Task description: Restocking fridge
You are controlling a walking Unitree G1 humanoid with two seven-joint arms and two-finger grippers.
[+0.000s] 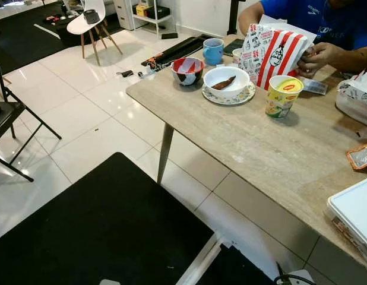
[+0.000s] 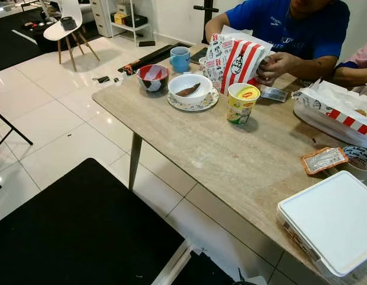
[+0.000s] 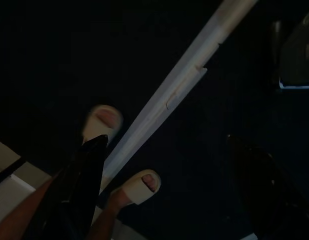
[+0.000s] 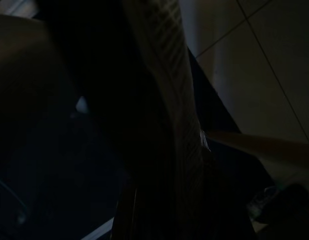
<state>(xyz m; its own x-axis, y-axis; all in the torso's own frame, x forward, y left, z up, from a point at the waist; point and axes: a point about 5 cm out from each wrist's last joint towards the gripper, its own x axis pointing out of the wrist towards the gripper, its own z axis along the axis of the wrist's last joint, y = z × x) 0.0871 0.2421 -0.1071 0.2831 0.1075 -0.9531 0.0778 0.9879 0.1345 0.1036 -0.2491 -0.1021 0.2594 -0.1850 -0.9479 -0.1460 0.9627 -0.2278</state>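
Observation:
A beige stone-look table stands before me on the right. On it are a yellow-green noodle cup, a white bowl on a saucer with a brown piece in it, a red, white and blue bowl and a blue mug. A person in a blue shirt sits at the far side, hands on a red-striped paper bag. Near me lie a white lidded box and a foil sachet. My left gripper hangs low in the dark over a black mat. The right wrist view is very dark.
A black mat covers the white tiled floor in front of me. A black folding chair stands at the left and a white chair far back. A plastic tub with red-striped paper sits on the table's right. Sandalled feet are by my left arm.

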